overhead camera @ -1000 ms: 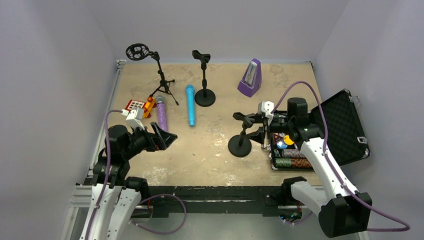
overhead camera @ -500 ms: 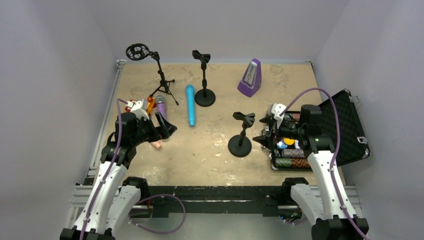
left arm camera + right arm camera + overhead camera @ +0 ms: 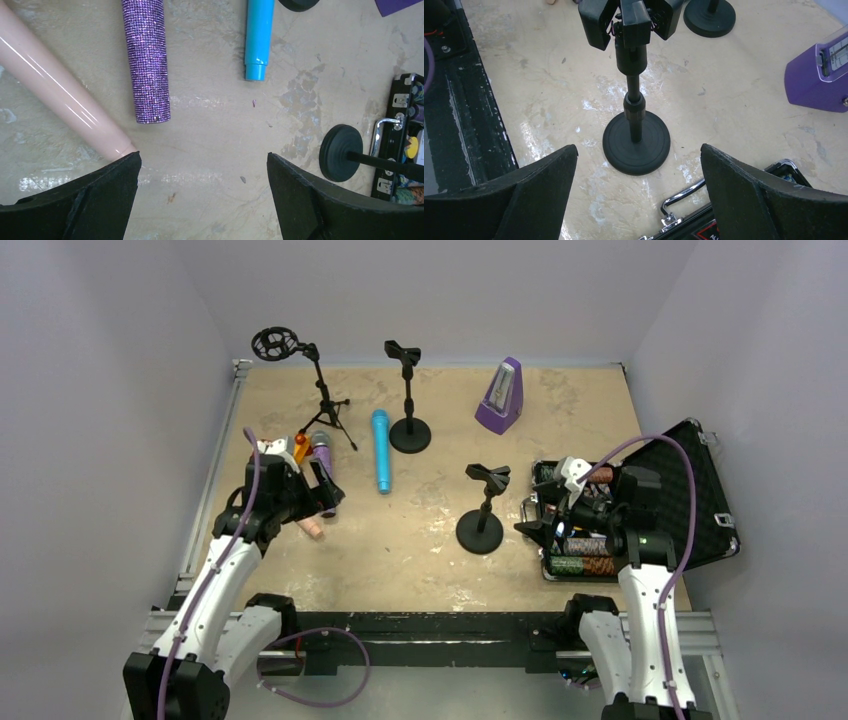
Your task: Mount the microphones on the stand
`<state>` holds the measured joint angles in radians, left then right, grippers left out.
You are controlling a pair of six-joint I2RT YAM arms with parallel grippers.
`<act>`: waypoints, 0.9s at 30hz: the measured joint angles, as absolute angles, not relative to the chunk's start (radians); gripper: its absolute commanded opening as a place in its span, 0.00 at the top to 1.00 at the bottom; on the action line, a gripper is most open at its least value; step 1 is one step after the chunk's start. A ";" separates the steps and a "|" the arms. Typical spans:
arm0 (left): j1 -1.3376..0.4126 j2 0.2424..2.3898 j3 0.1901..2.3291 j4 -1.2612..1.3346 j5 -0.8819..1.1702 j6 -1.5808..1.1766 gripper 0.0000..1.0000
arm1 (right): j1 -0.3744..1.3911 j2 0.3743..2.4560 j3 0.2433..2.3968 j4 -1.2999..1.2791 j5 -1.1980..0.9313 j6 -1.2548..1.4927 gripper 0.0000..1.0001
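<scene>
Pink microphone (image 3: 60, 95) just beside left hand (image 3: 202, 157)

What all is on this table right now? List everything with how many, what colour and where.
pink microphone: one, pale pink, near left
purple microphone: one, glittery purple, left
blue microphone: one, sky blue, left of centre
round-base stands: two, black, far centre and near centre
tripod stand: one, black, far left
metronome: one, purple, far, right of centre
case: one, black, open, right edge
orange item: one, mostly hidden, beside the purple microphone's head
table: one, beige, under everything
left gripper: one, black, open, at the pink microphone's end
right gripper: one, black, open, facing the near stand
</scene>
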<state>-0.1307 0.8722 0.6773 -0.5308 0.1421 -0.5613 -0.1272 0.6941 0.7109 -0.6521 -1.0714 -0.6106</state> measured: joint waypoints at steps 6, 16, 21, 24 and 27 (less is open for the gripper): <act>-0.126 0.857 0.667 -0.537 0.080 -0.593 0.01 | -0.137 0.686 0.711 -0.651 -1.083 -0.581 0.03; -0.083 0.852 0.593 -0.517 0.017 -0.636 0.02 | -0.145 0.686 0.711 -0.651 -1.084 -0.565 0.03; -0.060 0.871 0.597 -0.513 0.003 -0.645 0.04 | -0.148 0.684 0.711 -0.651 -1.084 -0.564 0.03; -0.059 0.897 0.628 -0.525 -0.001 -0.644 0.04 | -0.152 0.684 0.711 -0.651 -1.083 -0.564 0.03; -0.059 0.906 0.680 -0.548 -0.007 -0.643 0.03 | -0.152 0.684 0.711 -0.651 -1.083 -0.564 0.03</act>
<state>-0.0586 0.9062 0.6800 -0.5480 -0.0074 -0.6430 -0.1516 0.6838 0.7109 -0.6510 -1.0832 -0.5636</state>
